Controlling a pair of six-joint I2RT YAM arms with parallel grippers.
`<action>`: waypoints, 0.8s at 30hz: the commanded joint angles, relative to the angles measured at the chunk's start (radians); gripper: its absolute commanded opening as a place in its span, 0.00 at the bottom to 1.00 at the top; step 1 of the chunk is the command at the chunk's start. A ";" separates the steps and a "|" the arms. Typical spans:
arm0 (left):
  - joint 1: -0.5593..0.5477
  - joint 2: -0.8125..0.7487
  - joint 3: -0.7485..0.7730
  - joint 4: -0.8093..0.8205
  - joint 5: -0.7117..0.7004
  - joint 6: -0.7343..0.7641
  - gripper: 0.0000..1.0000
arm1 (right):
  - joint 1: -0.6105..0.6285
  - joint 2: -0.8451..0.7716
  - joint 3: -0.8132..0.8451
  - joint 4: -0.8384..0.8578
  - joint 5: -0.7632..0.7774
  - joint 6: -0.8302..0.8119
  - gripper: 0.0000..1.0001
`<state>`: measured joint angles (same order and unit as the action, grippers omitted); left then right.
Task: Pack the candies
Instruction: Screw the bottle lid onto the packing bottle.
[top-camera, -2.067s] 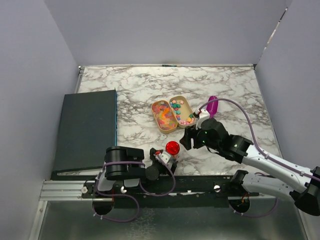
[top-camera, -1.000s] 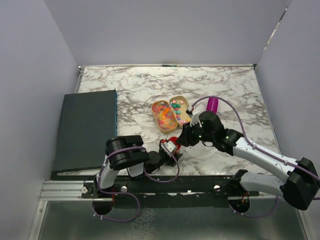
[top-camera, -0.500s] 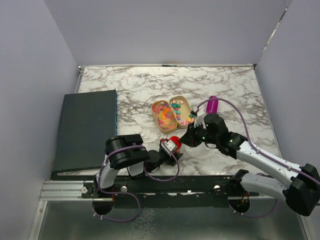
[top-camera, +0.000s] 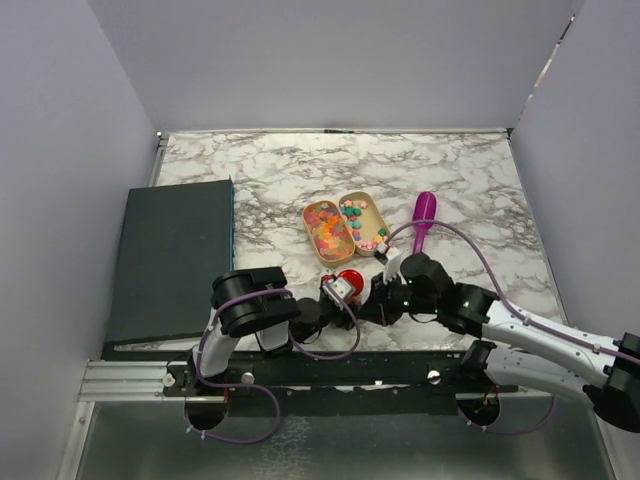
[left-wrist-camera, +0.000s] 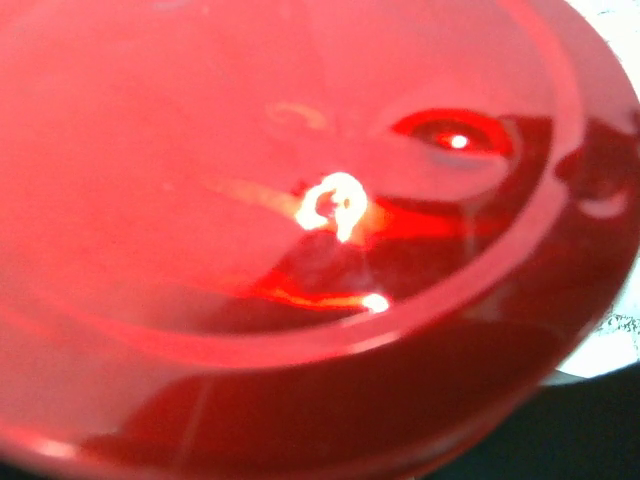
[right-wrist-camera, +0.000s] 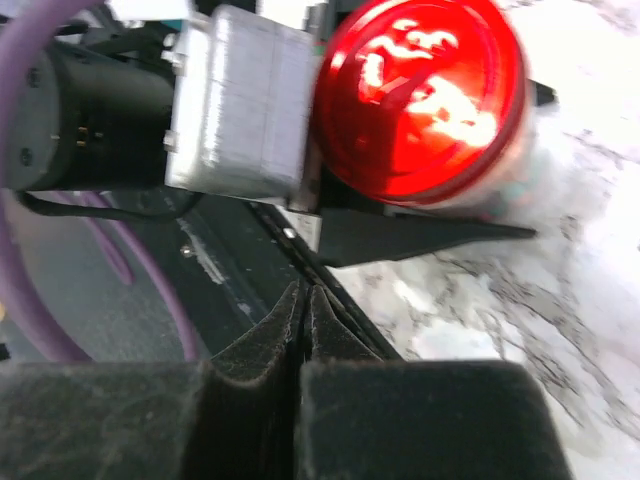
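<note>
Tabletop (top-camera: 280, 170): white and grey marble pattern, with walls on three sides.
Candies (top-camera: 328, 228): small sweets in mixed colours, lying in two trays near the middle of the tabletop. None are seen loose on the marble.
Left tray (top-camera: 308, 225): tan and oval, heaped with candies, its long side touching the other tray.
Right tray (top-camera: 381, 215): tan and oval, with a thinner scatter of candies and bare floor showing between them.
Purple scoop (top-camera: 423, 212): lies flat just right of the trays and apart from them, handle toward the near edge. No gripper touches it.
Red lid (top-camera: 349, 280): shiny and round, near the middle of the near edge and on the near side of the trays. It fills the left wrist view.
Left gripper (top-camera: 346, 287): reaches toward the right, with its jaws set around the clear jar under the red lid and clamped on its sides.
Right gripper (right-wrist-camera: 303, 300): low over the marble just right of the red lid and pointing at it. Its jaws are pressed together with nothing between them.
Dark box (top-camera: 170, 260): flat and rectangular, along the left edge of the tabletop, well apart from the trays.
</note>
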<state>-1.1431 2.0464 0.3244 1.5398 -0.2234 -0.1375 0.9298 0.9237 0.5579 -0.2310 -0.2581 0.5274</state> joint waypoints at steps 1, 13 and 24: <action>0.008 0.097 -0.051 0.240 0.053 -0.093 0.35 | 0.000 -0.047 0.054 -0.168 0.131 0.016 0.05; 0.008 0.101 -0.052 0.241 0.062 -0.087 0.34 | -0.038 0.029 0.205 -0.198 0.409 -0.090 0.45; 0.008 0.102 -0.058 0.240 0.069 -0.086 0.33 | -0.165 0.193 0.246 -0.027 0.139 -0.161 0.42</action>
<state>-1.1404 2.0499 0.3248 1.5398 -0.2188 -0.1452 0.7883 1.0893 0.7620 -0.3351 -0.0135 0.4019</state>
